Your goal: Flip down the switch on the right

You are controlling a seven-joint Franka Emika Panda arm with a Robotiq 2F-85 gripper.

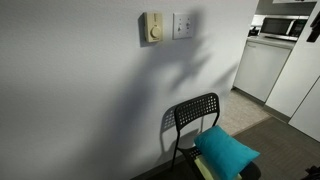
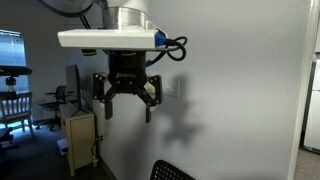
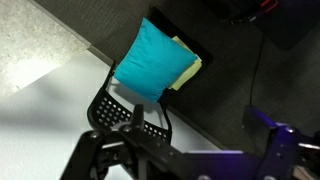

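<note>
The switch (image 1: 183, 24), a small white square plate, is on the wall just right of a beige box with a round dial (image 1: 152, 28). In an exterior view the plate (image 2: 176, 88) shows partly, just right of the gripper. My gripper (image 2: 126, 106) hangs fingers down in front of the wall at about the plate's height, open and empty. In the wrist view the spread fingers (image 3: 185, 160) frame the bottom edge, and the camera looks down at the floor. The switch is out of that view. Its toggles are too small to read.
A black perforated chair (image 1: 195, 115) stands below the switch with a teal cushion (image 1: 226, 150) on its seat; both show in the wrist view (image 3: 150, 60). Kitchen cabinets and a microwave (image 1: 285, 27) lie beyond the wall's end. A small cabinet (image 2: 80, 140) stands by the wall.
</note>
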